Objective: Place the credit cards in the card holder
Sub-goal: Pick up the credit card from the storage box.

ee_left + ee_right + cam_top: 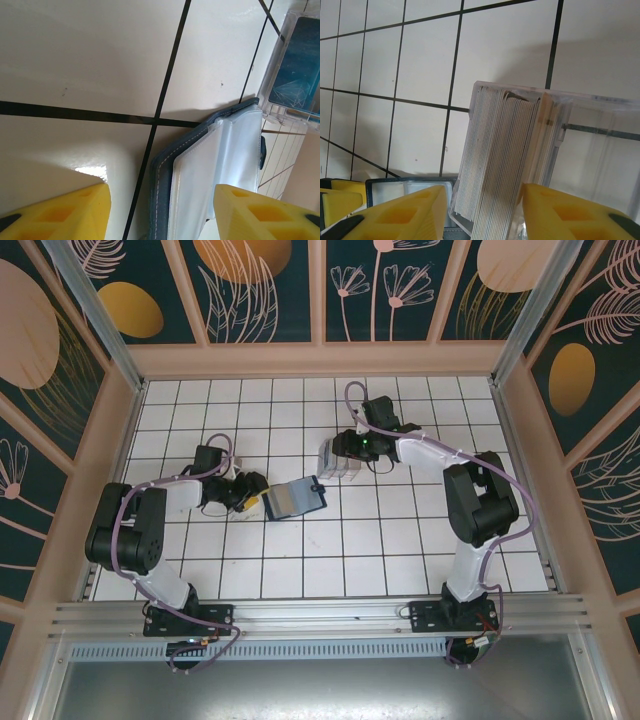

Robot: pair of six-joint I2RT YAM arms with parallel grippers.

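The white tiled table (400, 560) took up the floor of the walled cell, with the arms reaching in from its 6 o'clock edge. The left arm (130, 530) bent low across the tiles toward the middle, and the right arm (480, 500) stretched up and across toward 11 o'clock. Near the table's centre the card holder (295, 497) lay folded open and flat, its greyish inner pockets facing up and its dark navy cover showing as a stitched border. At its 1 o'clock, just beside it, stood a clear plastic rack (338, 457). The left gripper (255, 502) sat at the card holder's 9 o'clock edge. In the left wrist view its yellow fingers (75, 210) stood wide apart, one over bare tile and the other over the translucent pocket, clamping nothing. The right gripper (337, 447) hung at the rack's 3 o'clock side. From the right wrist, its jaws were partly apart and straddled the credit cards (495, 160), which stood on edge in a tight pale stack inside the rack. Whether the pads pressed on any card could not be told.
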